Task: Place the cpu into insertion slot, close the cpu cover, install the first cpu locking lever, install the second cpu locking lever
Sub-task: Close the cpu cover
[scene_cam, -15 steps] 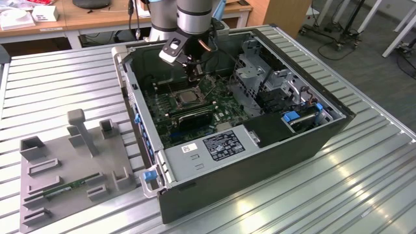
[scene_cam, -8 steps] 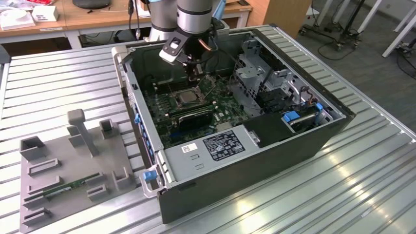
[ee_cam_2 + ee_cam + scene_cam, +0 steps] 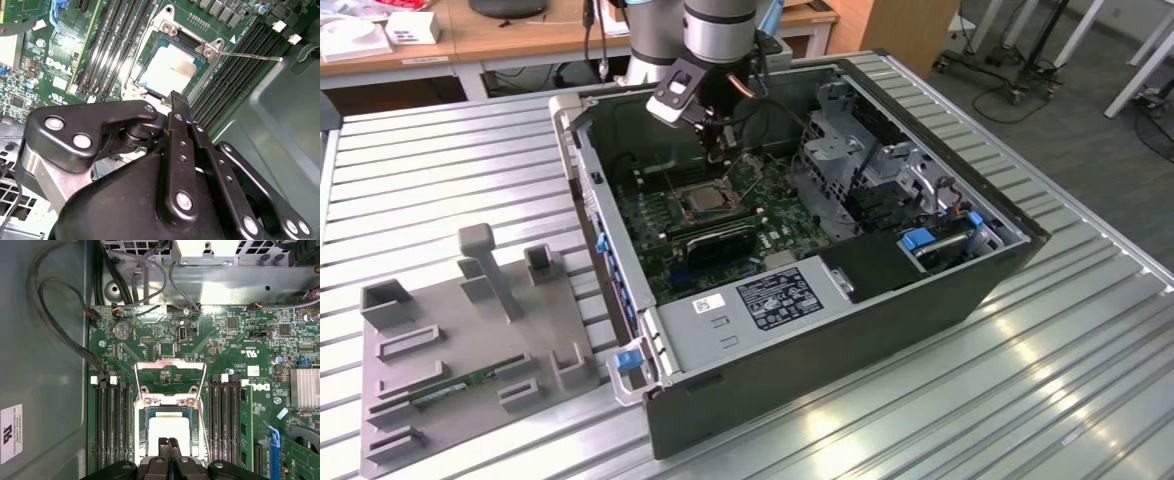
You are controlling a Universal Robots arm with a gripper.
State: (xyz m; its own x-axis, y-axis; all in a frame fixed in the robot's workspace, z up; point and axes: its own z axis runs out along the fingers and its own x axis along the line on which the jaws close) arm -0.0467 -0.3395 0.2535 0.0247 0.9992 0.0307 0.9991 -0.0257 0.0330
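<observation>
One gripper [image 3: 169, 441], fingers pressed together and seemingly gripping nothing, is hovering just above the cpu [image 3: 169, 426]. The cpu is lying in the insertion slot [image 3: 139, 436], well inside the motherboard's [image 3: 240, 340] edges. The cpu cover [image 3: 170, 365] is lying open beside it.

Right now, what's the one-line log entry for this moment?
cpu: seated in insertion slot | cpu cover: open | gripper: shut, above cpu

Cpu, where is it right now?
In the first wrist view the cpu lies in the insertion slot between the memory slots, under the tool; the cpu cover is open.
</observation>
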